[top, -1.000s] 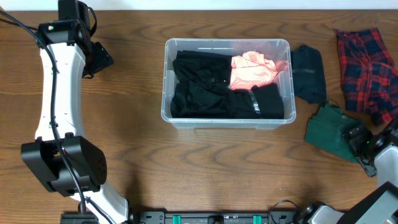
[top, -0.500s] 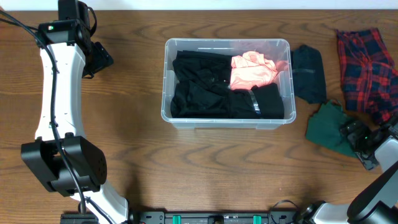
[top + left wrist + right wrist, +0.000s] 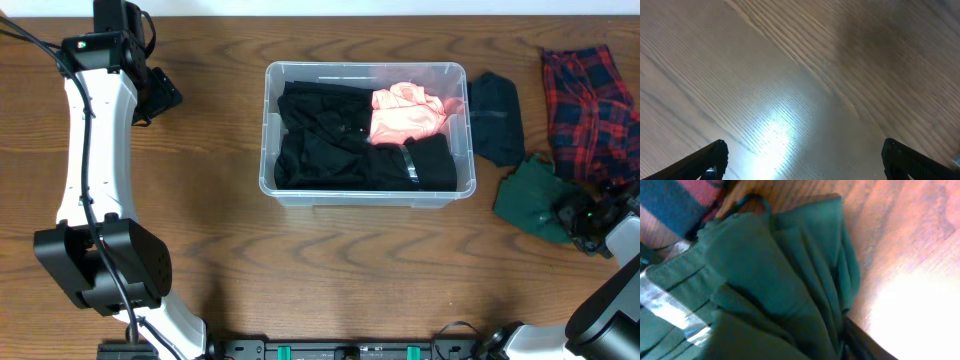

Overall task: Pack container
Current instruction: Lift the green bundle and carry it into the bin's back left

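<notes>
Container (image 3: 366,196): clear bin mid-table, part filled with black clothes (image 3: 320,145) and a pink garment (image 3: 405,112).
Green garment (image 3: 528,200): crumpled on the table (image 3: 300,270) near the bin's right side; likely next to pack.
Right gripper (image 3: 582,216): at the garment's right edge; whether clamped cannot be told.
Left gripper (image 3: 805,152): spread apart over bare wood, far left.
Advice: seize a thick bunch of folds, lift clear of the rim.

green garment (image 3: 770,280) | bunched on wooden table (image 3: 900,240) | plaid cloth (image 3: 685,200) beside
</notes>
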